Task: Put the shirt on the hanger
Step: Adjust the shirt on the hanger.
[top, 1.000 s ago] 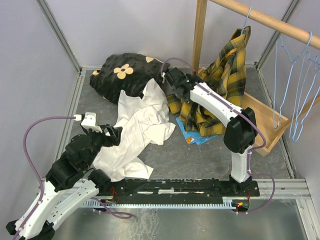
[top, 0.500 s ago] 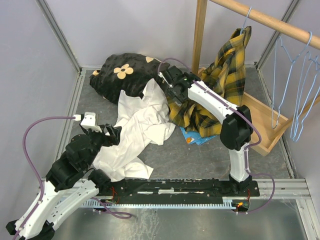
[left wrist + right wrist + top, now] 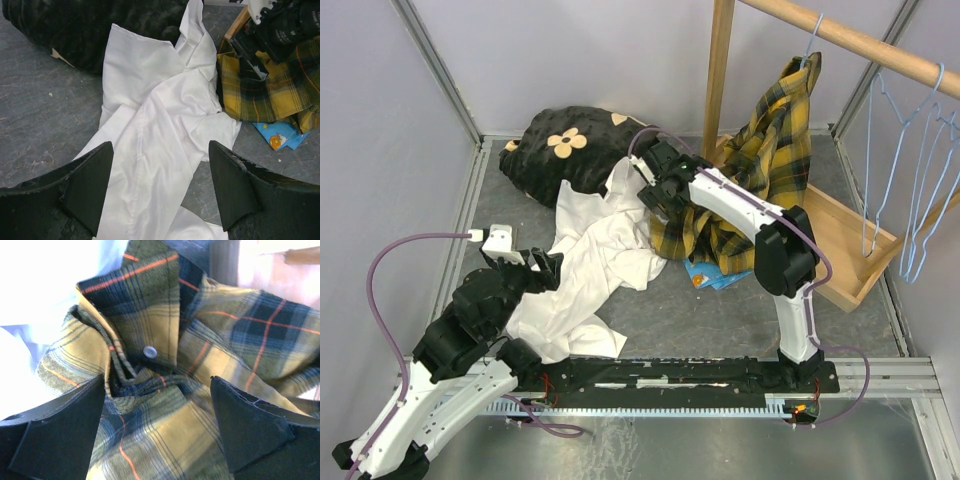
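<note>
The yellow-and-black plaid shirt (image 3: 775, 140) hangs by its top from a pale-blue hanger (image 3: 814, 38) hooked on the wooden rail, and its lower part lies heaped on the table (image 3: 715, 235). My right gripper (image 3: 658, 200) is at the left edge of that heap. It stands open in the right wrist view (image 3: 157, 425), with the plaid cloth (image 3: 165, 390) and a white button just under the wide-apart fingers. My left gripper (image 3: 548, 268) hovers open (image 3: 160, 185) over the white garment (image 3: 150, 140), holding nothing.
A black cloth with cream flowers (image 3: 570, 145) lies at the back left. The white garment (image 3: 600, 260) spreads across the middle. The wooden post (image 3: 720, 70) and base (image 3: 850, 245) stand at the right, spare blue hangers (image 3: 920, 190) hang beyond, and a blue printed cloth (image 3: 705, 272) shows under the shirt.
My right gripper has opened and let go of the plaid cloth, then drawn a little to the left and nearer. The shirt's lower heap has settled. The left arm is still.
</note>
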Robot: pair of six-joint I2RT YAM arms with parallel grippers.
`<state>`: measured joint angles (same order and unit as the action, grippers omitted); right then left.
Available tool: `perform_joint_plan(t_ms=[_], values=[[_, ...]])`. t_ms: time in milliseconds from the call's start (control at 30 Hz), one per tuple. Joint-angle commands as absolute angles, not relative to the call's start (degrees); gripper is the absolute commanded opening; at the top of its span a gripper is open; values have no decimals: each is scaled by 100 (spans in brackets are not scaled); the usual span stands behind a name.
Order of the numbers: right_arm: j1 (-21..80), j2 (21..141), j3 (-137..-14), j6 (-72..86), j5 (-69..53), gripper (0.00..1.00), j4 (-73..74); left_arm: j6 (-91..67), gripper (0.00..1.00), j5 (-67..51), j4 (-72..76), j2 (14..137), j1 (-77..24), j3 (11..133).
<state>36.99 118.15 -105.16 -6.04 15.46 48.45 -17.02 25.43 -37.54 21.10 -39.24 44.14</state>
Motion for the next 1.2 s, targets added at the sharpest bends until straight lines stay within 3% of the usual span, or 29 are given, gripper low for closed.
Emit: perform_joint_plan(t_ms=[0, 233, 367, 433, 533, 667, 900, 1167], values=[[3691, 12135, -10563, -676, 1249, 93, 4234, -1865, 83, 2652, -3501, 2109, -3908, 4413], [3611, 12807, -10975, -654, 960, 92, 4246, -1872, 83, 2705, -3507, 2079, -3905, 4412], [3525, 13063, -11083, -545, 1069, 87, 4352, -1880, 83, 2724, -3507, 2055, -3903, 4403], [3487, 13077, -11043, -510, 1092, 75, 4381, -1873, 83, 2725, -3509, 2048, -3902, 4403], [3439, 12996, -10880, -443, 1217, 49, 4362, -1873, 83, 2725, -3507, 2064, -3902, 4403], [3341, 12700, -10665, -347, 1475, 3, 4326, -1872, 83, 2727, -3510, 2061, -3903, 4403], [3208, 11421, -10119, -235, 2621, 0, 3917, -1886, 83, 2764, -3516, 2065, -3902, 4402], [2589, 11217, -10420, -308, 4030, 0, 3956, -1890, 83, 2780, -3516, 2043, -3903, 4392]])
